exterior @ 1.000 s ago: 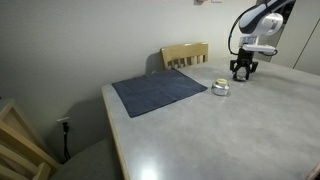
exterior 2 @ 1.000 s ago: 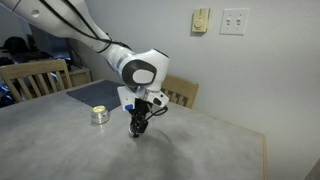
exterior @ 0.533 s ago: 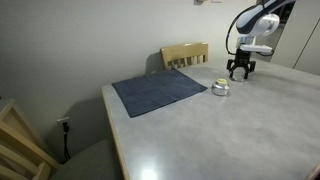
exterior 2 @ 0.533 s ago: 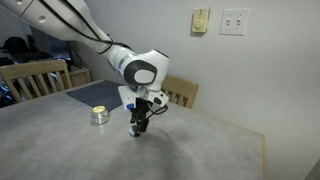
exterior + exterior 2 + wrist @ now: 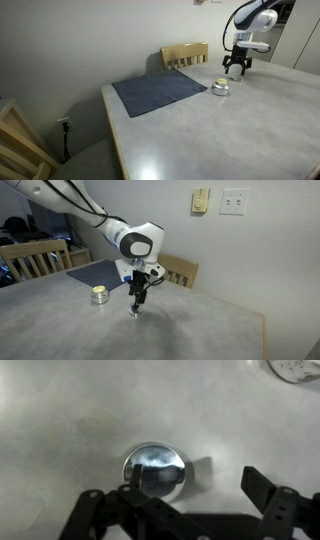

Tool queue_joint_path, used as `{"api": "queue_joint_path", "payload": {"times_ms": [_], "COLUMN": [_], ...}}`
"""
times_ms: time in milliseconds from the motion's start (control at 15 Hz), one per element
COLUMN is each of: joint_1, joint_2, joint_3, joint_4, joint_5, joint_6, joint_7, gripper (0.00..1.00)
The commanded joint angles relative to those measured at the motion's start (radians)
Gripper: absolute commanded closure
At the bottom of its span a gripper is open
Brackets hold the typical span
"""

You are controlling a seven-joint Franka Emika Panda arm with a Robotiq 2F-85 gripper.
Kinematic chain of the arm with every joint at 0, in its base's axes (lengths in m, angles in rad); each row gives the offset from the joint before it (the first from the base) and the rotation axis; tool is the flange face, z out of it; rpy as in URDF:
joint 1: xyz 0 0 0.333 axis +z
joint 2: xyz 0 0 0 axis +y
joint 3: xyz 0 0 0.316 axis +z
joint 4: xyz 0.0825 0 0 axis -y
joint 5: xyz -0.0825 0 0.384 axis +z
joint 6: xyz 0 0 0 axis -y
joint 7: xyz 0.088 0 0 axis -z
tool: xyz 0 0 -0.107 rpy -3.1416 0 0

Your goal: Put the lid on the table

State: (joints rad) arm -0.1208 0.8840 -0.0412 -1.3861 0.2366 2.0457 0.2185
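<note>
The lid (image 5: 155, 467), a small round silvery cap, lies flat on the pale glossy table (image 5: 70, 415). My gripper (image 5: 175, 497) hovers just above it, open, with dark fingers (image 5: 268, 492) spread to either side and nothing between them. In both exterior views the gripper (image 5: 237, 70) (image 5: 137, 302) points down over the tabletop (image 5: 230, 130) (image 5: 190, 330), a little above the surface. The lid (image 5: 134, 313) shows as a small spot beneath the fingertips.
A small silvery metal jar with a yellowish top (image 5: 220, 88) (image 5: 99, 295) stands close by, its rim at the wrist view's corner (image 5: 296, 368). A dark blue-grey cloth (image 5: 160, 92) lies beyond it. Wooden chairs (image 5: 185, 54) (image 5: 36, 258) stand at the table's edges.
The jaws have gone from partly open to wide open above the lid, which rests on the table. The gripper has risen slightly.
</note>
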Motion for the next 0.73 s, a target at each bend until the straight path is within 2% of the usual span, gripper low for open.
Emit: {"api": "queue_joint_path", "payload": {"times_ms": [0,333,467,533,667], "joint_1": [0.039,0.096,0.087,0.096,0.1], "joint_2": [-0.134,-0.268,-0.305,-0.234,-0.267], "joint_3": [-0.005,0.004,0.041,0.017,0.032], "joint_4": [-0.155,-0.299,-0.333,-0.237,-0.271], "joint_5": [0.004,-0.008,0.021,-0.002,0.001], "joint_6": [0.085,0.186,0.177,0.147,0.147], "joint_7": [0.039,0.048,-0.017,0.035,0.022], "gripper": [0.0,0.0,0.0,0.0,0.0]}}
